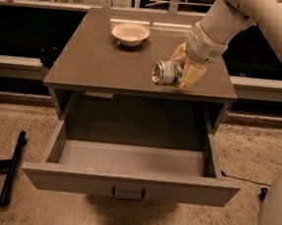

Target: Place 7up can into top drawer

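The 7up can (pixel 165 72), silver and green, lies sideways in my gripper (pixel 183 72) with its top end facing left. The gripper's tan fingers are shut on the can and hold it over the front right part of the cabinet top (pixel 96 61), near its front edge. The top drawer (pixel 132 158) is pulled wide open below, showing its pale grey floor with nothing in it. A small dark handle (pixel 128 194) sits on its front panel. The white arm reaches in from the upper right.
A pale round bowl (pixel 130 33) stands at the back of the cabinet top. A black bar (pixel 12 167) lies on the speckled floor at the left. A dark cable (pixel 246 181) runs along the floor at the right. Part of the robot's white body (pixel 274 220) fills the lower right corner.
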`<state>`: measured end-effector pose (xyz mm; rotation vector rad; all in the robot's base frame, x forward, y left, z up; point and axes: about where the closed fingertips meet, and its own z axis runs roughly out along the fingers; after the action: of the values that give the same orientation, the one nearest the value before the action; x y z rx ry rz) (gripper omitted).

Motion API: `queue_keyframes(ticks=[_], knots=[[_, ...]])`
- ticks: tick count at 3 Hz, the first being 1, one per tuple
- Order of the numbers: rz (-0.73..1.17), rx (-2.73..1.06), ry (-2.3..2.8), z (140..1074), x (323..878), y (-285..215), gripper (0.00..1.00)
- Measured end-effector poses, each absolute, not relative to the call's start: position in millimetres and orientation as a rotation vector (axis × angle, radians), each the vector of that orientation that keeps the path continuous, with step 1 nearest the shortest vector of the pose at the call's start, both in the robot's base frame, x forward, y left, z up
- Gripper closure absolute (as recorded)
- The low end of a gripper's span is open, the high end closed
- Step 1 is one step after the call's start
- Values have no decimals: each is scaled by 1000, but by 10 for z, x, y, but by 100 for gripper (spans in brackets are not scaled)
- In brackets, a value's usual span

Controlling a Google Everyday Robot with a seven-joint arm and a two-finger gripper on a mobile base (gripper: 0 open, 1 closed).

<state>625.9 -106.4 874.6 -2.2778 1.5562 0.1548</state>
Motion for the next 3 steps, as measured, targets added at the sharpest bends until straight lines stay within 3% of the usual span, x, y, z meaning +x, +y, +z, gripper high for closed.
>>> queue_keyframes(ticks=[3], knots=[[522,-2352,1696,7698,5434,-403,100]])
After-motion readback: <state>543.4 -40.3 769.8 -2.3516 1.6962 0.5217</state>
